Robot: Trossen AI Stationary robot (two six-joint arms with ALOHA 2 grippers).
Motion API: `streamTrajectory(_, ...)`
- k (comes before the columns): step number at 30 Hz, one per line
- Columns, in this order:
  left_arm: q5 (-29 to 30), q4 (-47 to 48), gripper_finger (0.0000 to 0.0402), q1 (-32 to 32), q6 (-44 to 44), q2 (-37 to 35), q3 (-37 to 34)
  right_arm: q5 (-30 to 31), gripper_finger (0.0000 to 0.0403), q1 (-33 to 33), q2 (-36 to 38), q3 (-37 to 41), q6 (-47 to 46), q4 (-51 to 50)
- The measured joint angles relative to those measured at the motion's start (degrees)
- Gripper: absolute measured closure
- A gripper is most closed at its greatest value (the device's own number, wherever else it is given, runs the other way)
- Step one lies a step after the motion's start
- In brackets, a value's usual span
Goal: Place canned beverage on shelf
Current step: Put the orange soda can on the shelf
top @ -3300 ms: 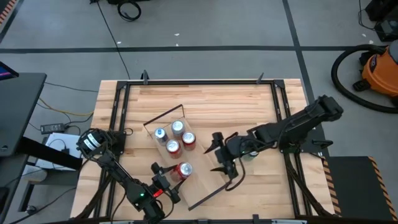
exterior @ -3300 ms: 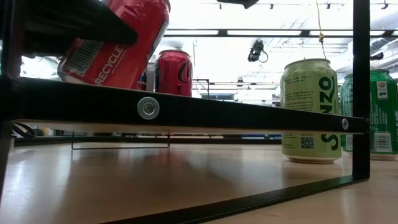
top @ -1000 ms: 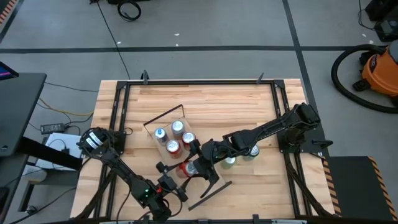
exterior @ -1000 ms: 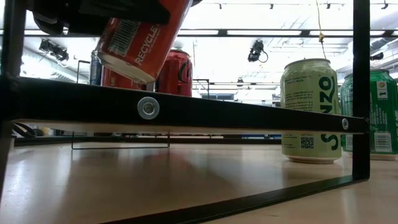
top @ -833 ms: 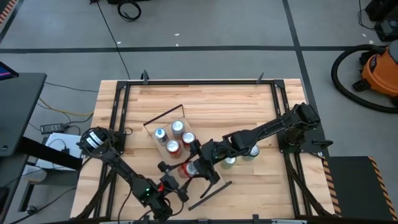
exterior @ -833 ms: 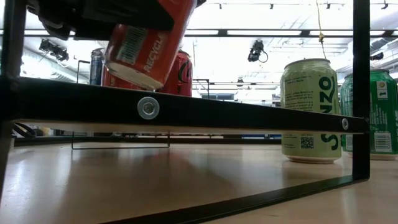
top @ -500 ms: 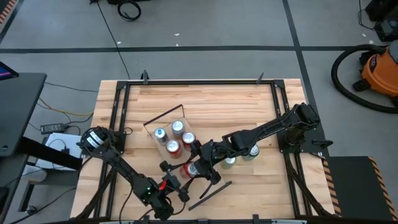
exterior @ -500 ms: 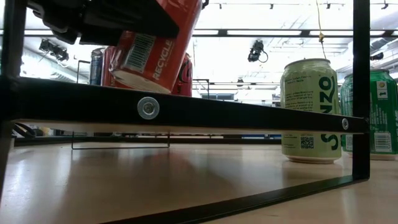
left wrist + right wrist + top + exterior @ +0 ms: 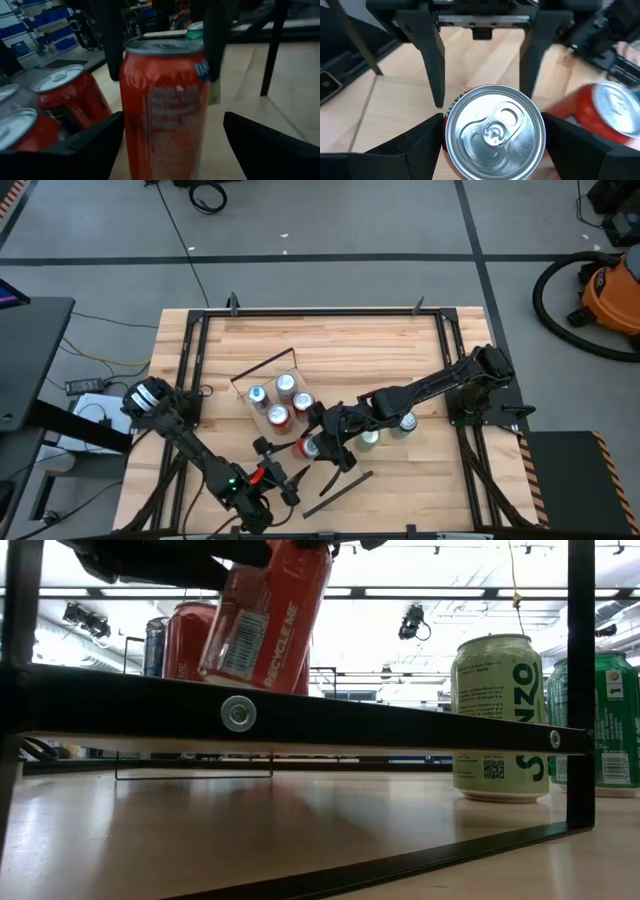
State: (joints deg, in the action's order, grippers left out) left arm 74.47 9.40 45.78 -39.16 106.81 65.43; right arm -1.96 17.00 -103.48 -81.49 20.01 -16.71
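A red can (image 9: 307, 447) hangs over the near half of the pale wood shelf (image 9: 322, 482), tilted. My right gripper (image 9: 314, 443) is shut on it from above, and the can top shows in the right wrist view (image 9: 492, 132). My left gripper (image 9: 283, 463) is open on the near side of the can, one finger (image 9: 75, 145) on each side of it and not touching. In the low view the can (image 9: 265, 620) leans a little behind the shelf's black front bar (image 9: 400, 722), which hides its base. Several cans (image 9: 280, 402) stand on the shelf's far half. My right gripper pinches the red can between its two fingers (image 9: 214, 40), on opposite sides of the wall just below the top rim (image 9: 196, 67). The fingers come from above, pointing down. The can hangs tilted below them. Whether its base touches the shelf I cannot tell.
Two green cans (image 9: 372, 439) (image 9: 405, 425) stand on the table right of the shelf, under my right arm. They also show in the low view (image 9: 500, 720) (image 9: 605, 720). The table's black frame rails (image 9: 320, 310) run along its edges.
The red can has turned from a strong lean to a lesser one and come into my right gripper's hold, staying over the shelf's near half. My left gripper has drawn back a little toward the table's near edge.
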Motion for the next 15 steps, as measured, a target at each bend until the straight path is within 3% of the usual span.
streamTrajectory(15, -3.9, 10.6, 0.0051, 0.7, -2.1, -8.2, -0.1, 0.9, 0.0081, -2.6, 1.6, 0.0, 0.9, -6.7)
